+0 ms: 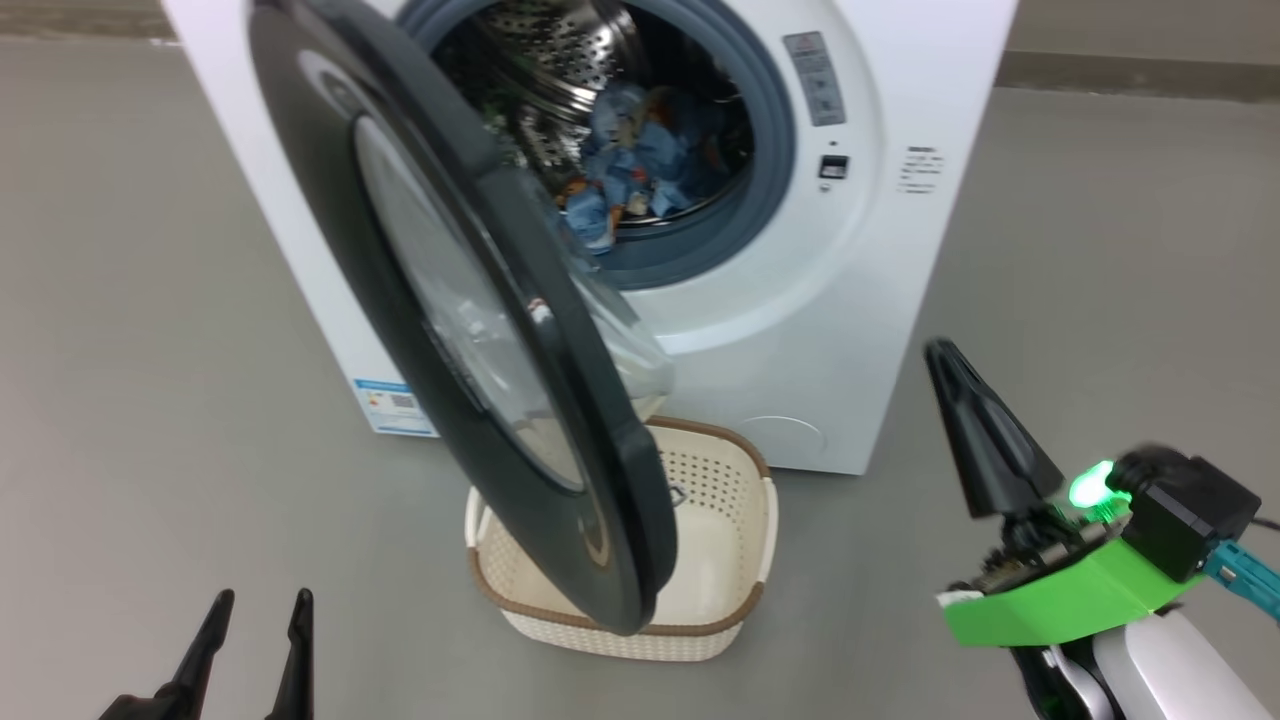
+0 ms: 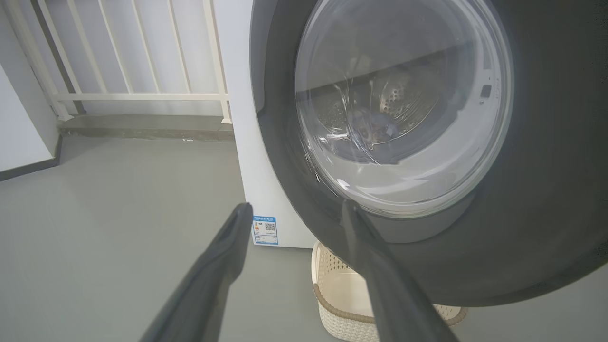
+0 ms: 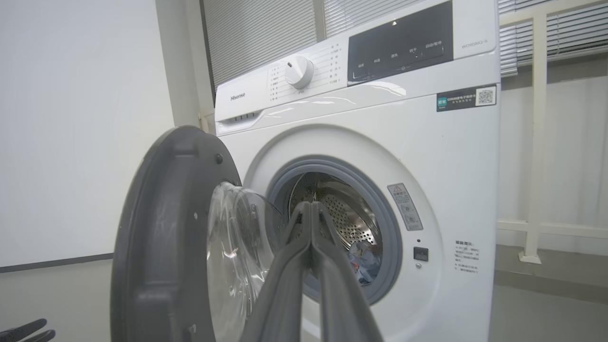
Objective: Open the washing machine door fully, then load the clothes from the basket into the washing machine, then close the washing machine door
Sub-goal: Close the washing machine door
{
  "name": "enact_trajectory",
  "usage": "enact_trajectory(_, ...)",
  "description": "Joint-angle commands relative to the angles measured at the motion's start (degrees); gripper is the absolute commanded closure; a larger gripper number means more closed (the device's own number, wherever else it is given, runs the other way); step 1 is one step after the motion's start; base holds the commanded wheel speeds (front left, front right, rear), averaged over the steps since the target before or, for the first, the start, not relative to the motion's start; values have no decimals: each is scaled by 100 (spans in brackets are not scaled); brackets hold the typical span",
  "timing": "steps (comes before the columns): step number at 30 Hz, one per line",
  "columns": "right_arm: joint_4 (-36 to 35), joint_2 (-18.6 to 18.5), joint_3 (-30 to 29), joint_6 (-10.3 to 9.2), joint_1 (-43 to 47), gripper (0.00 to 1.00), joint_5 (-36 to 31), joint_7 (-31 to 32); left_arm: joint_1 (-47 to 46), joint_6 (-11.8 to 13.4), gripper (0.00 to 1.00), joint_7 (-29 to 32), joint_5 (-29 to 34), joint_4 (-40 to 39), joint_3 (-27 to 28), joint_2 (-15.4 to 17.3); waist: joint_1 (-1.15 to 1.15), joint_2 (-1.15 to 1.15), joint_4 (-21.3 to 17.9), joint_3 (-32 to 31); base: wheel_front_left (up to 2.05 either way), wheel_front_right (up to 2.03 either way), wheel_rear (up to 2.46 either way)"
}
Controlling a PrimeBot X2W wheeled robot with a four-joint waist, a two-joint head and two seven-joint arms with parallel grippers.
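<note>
- hanging part-open on its hinge at 9 o'clock of the drum opening: washing machine door [image 1: 460, 310], glossy black rim, clear bulged glass, angled out toward the head cam.
- standing on grey floor, white front facing the cam: washing machine [image 1: 800, 330], w/ blue label [image 1: 395, 405] at its 7 o'clock corner.
- lying inside the steel drum [image 3: 346, 218], heaped at 6 o'clock of the opening behind the grey-blue seal [image 3: 387, 223]: the clothes [image 1: 640, 150], light blue w/ orange-brown print.
- sitting on the floor at 6 o'clock of the machine front, just beside it: basket [image 1: 745, 520], cream w/ brown woven rim, left part hidden behind the door's lower edge.
- resting low at 7 o'clock of head view, fingers spread wide, nothing between: left gripper [image 1: 264, 597]; in its wrist view pointing at the door's outer face, one finger overlapping the black rim; contact w/ door: cannot tell.
- raised at 4 o'clock of head view, fingers pressed together, pinching nothing: right gripper [image 1: 945, 365], apart from the machine front, tips lined up w/ the drum opening in its wrist view.
</note>
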Motion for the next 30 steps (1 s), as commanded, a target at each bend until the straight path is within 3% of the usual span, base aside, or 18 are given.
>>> enact_trajectory(1, -347, -11, 217, 42, -309, 100, -51, -45, -110, -12, 0, -59, 29, -178, 207, 78, 0, 0, 188, -41, 0, 0, 0)
enact_trajectory(7, -1042, 91, 777, 42, -545, 100, -22, -45, -68, -12, 0, -59, 24, -199, 228, 58, 0, 0, 420, -65, 0, 0, 0)
enact_trajectory(16, -1315, 206, 1914, 42, -598, 100, 184, -45, -51, -12, 0, -59, 31, -184, 210, 25, 0, 0, 543, -88, 0, 0, 0)
enact_trajectory(30, -386, 211, 3043, 42, -522, 100, 633, -45, -47, -12, 0, -59, 29, -162, 173, -28, 0, 0, 634, -113, 0, 0, 0)
